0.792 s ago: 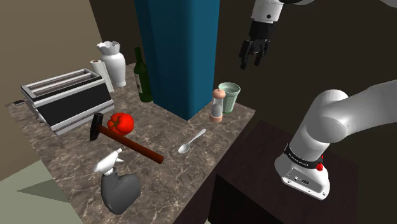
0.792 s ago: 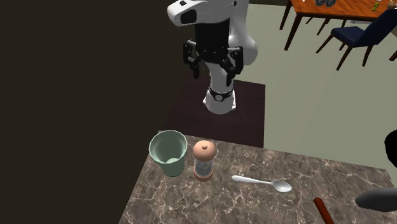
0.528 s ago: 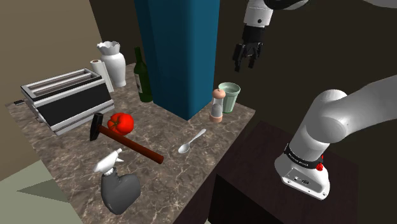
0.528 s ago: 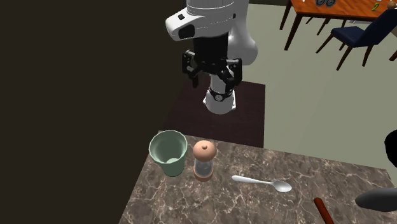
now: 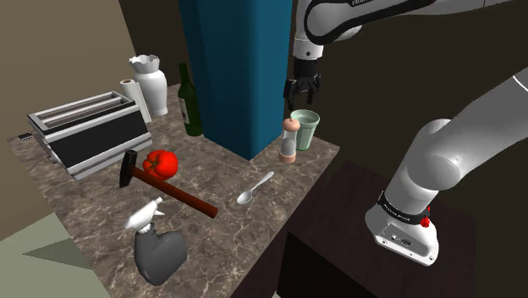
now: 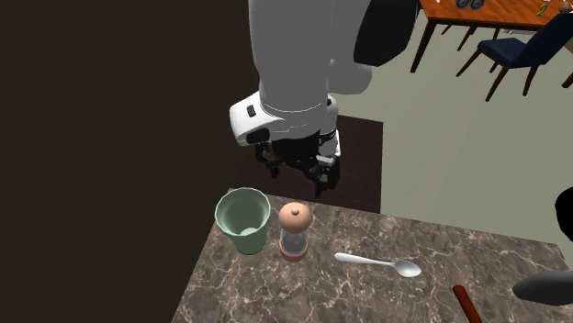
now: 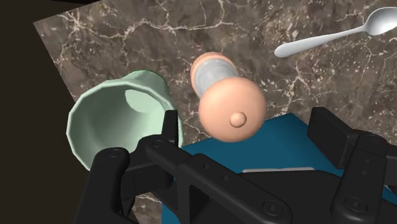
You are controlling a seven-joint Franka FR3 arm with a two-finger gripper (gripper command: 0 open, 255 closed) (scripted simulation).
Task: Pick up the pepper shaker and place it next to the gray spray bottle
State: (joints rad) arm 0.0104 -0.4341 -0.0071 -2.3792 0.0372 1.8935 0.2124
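Observation:
The pepper shaker (image 5: 289,140) (image 6: 294,231) has a peach knob top and a clear grey body. It stands upright on the marble counter (image 5: 85,203) near the corner closest to the stand, beside a pale green cup (image 5: 305,129). My gripper (image 5: 300,89) (image 6: 296,174) hangs open above the shaker and cup, pointing down. In the wrist view the shaker's top (image 7: 229,108) lies below the gripper (image 7: 248,130), between the spread fingers, untouched. The grey spray bottle (image 5: 156,245) stands upright at the counter's near end in the shoulder view, far from the shaker.
The green cup (image 6: 243,220) (image 7: 114,124) stands just beside the shaker. A spoon (image 5: 255,188) (image 6: 378,264) (image 7: 337,35), a hammer (image 5: 165,186) and a red fruit (image 5: 159,163) lie between shaker and spray bottle. A teal pillar (image 5: 237,68), wine bottle (image 5: 189,102), vase (image 5: 151,85) and toaster (image 5: 89,131) line the back.
The gripper has come down and moved toward the shoulder view's left, from high over the stand to just above the shaker and cup. Nothing on the counter moved.

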